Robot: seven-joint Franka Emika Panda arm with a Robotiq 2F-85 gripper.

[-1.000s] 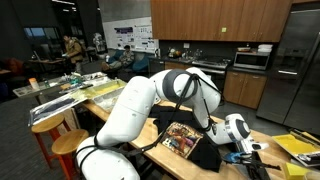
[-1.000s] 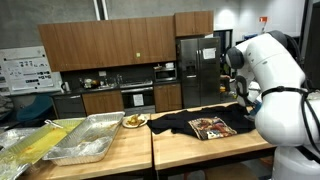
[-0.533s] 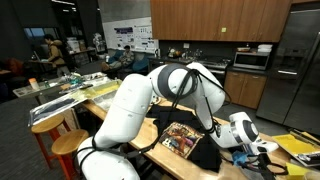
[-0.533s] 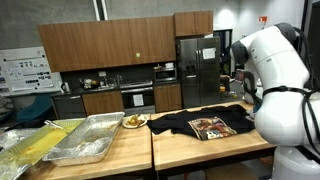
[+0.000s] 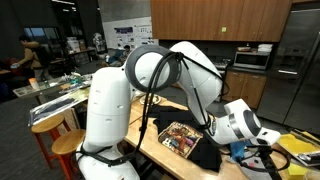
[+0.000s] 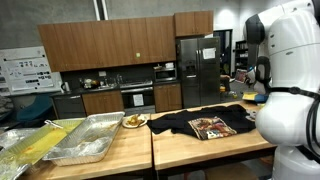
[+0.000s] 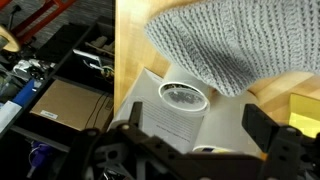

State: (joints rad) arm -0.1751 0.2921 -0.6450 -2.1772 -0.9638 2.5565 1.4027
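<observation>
Wrist view: end effector [image 7: 197, 135] wide open, empty, above white cylinders [image 7: 185, 97]

Open-plan kitchen, dark overhead, warm wood all round

Brown wooden wall cabinets [image 6: 105, 45] run along the back wall above a counter. Set in below them are a steel microwave [image 6: 165, 73] and an oven [image 6: 136, 97], with a tall stainless refrigerator [image 6: 197, 70] beside them. A white poster board [image 6: 22, 72] hangs on the grey wall to one side. The ceiling [image 5: 50, 12] is black and has lit strip lights, and light falls mostly on the pale wooden bench [image 6: 190, 150] in front. In an exterior view a round wooden stool [image 5: 68, 145] stands by the bench, and more posters [image 5: 132, 35] hang on a far white wall.
</observation>
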